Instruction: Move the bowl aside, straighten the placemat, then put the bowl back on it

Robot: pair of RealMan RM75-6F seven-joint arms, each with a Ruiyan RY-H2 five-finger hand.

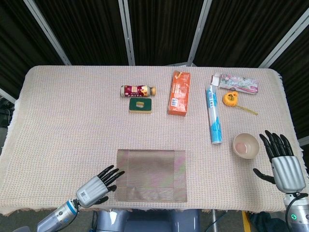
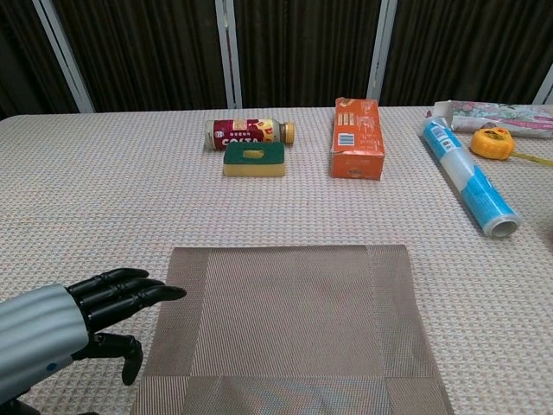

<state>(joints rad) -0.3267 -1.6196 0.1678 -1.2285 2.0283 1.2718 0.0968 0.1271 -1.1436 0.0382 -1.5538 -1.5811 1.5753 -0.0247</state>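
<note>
The brown woven placemat (image 1: 151, 175) (image 2: 294, 324) lies near the table's front edge, its sides square to the table. A small pale bowl (image 1: 245, 145) stands on the bare cloth to its right, off the mat; the chest view does not show it. My left hand (image 1: 98, 186) (image 2: 82, 320) hovers at the mat's left edge with fingers spread toward it, holding nothing. My right hand (image 1: 281, 162) is to the right of the bowl, open, fingers apart and clear of the rim.
Across the back sit a red bottle (image 1: 138, 90), a green sponge (image 1: 140, 105), an orange box (image 1: 180, 93), a blue-and-white roll (image 1: 214, 115), a yellow tape measure (image 1: 231, 98) and a floral carton (image 1: 236, 82).
</note>
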